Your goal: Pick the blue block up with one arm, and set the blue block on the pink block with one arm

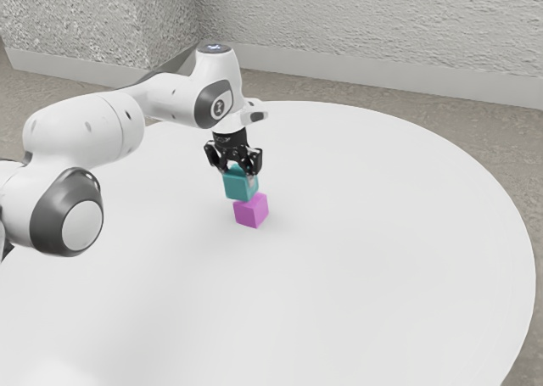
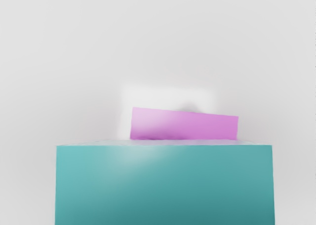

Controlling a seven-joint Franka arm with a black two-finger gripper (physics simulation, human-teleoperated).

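Note:
A teal-blue block (image 1: 237, 185) hangs in the air with my gripper (image 1: 235, 176) shut on it, a black finger on each side. Just below it and slightly toward the exterior view's right, a pink block (image 1: 252, 209) rests on the round white table (image 1: 382, 259). The blue block's lower edge is close to the pink block's top; I cannot tell whether they touch. In the wrist view the blue block (image 2: 164, 183) is large right under my hand, and part of the pink block (image 2: 183, 124) shows beyond it.
The white arm (image 1: 102, 148) comes in from the exterior view's left. The table's rim curves along the right and front, with grey floor and a rough wall (image 1: 382, 21) behind.

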